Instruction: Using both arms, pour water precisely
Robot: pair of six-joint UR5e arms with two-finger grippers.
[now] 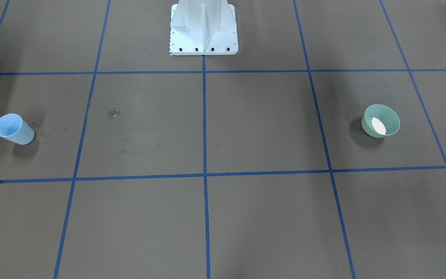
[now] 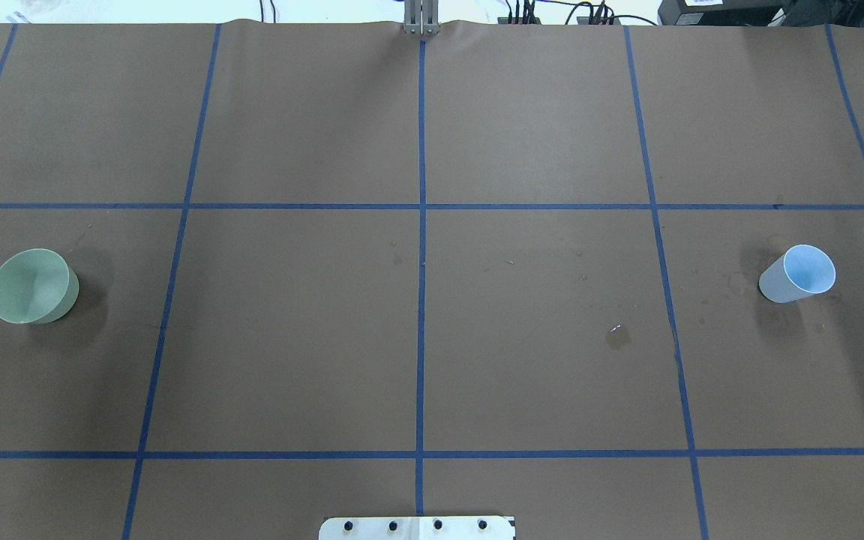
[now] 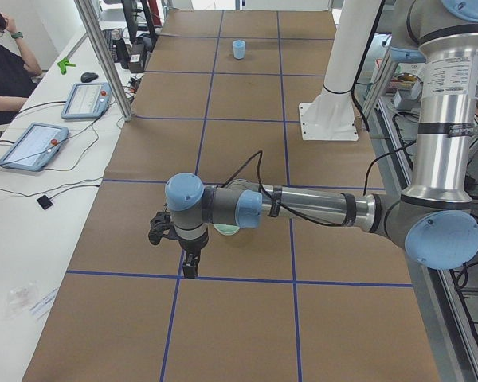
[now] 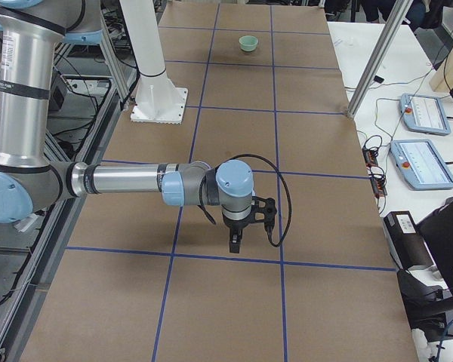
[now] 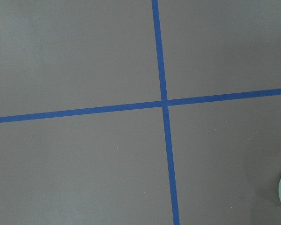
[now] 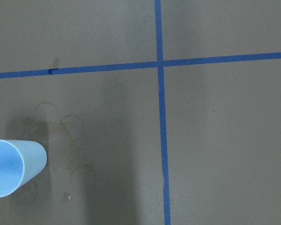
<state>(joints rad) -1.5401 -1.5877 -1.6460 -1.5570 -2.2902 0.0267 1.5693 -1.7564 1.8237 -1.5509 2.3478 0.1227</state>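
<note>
Green cup [image 1: 381, 121] and blue cup [image 1: 14, 129] upright, mouths up, at opposite table [image 2: 537, 112] ends.
Water [image 1: 378, 125] glints inside green cup. Left gripper [image 3: 190, 267] near it, right gripper [image 4: 235, 243] near blue cup, both pointing down; apart or together: can't tell. Cups well apart.

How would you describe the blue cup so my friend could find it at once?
Start at the brown table marked into squares by blue tape. Go to the end on the robot's right, where the cup stands among faint ring stains. It is pale blue and narrow, unlike the wide green bowl at the opposite end.
</note>
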